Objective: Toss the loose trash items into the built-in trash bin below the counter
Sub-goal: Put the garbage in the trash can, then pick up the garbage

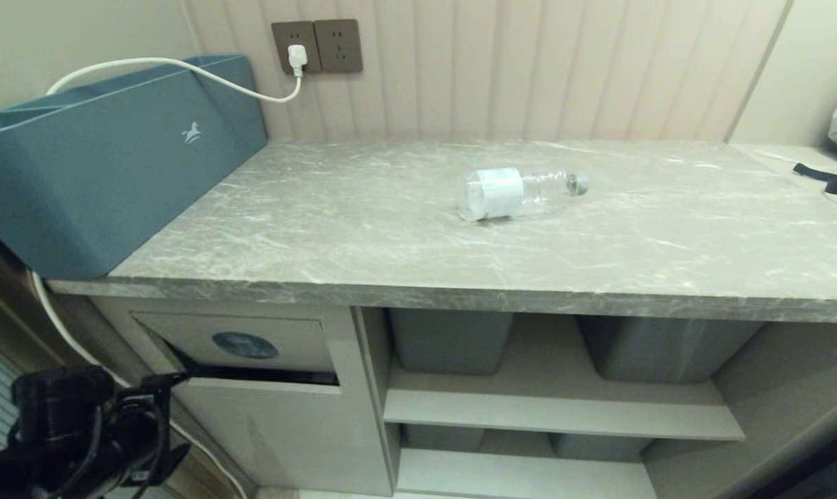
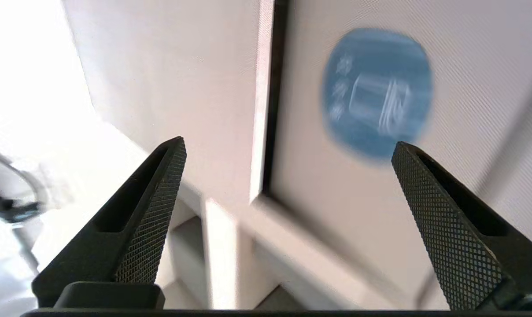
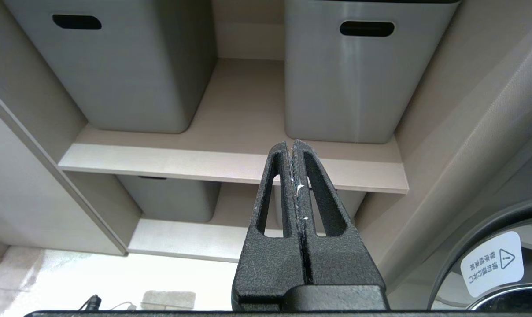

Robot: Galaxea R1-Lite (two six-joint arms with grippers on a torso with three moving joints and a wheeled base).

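Left hand (image 2: pixel 288 147) wide open and empty, low at near left, just in front of the trash bin flap (image 1: pixel 242 343) with its round blue sticker (image 2: pixel 377 91); flap tilted, dark gap along its lower edge. 1 bottle (image 1: pixel 519 193), white label, lies on its side mid-counter (image 1: pixel 363 229). Right hand (image 3: pixel 296 152) closed, empty, facing the shelves (image 3: pixel 230 163) with grey tubs (image 3: pixel 341 75).

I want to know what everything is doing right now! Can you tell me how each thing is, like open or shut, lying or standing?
Bottle: lying on its side on the counter, cap on.
Trash bin flap: tilted, dark gap along its lower edge.
Left claw: open, empty, facing the flap's blue sticker.
Right claw: shut, empty, facing the shelves.
Plug: plugged into the wall socket.
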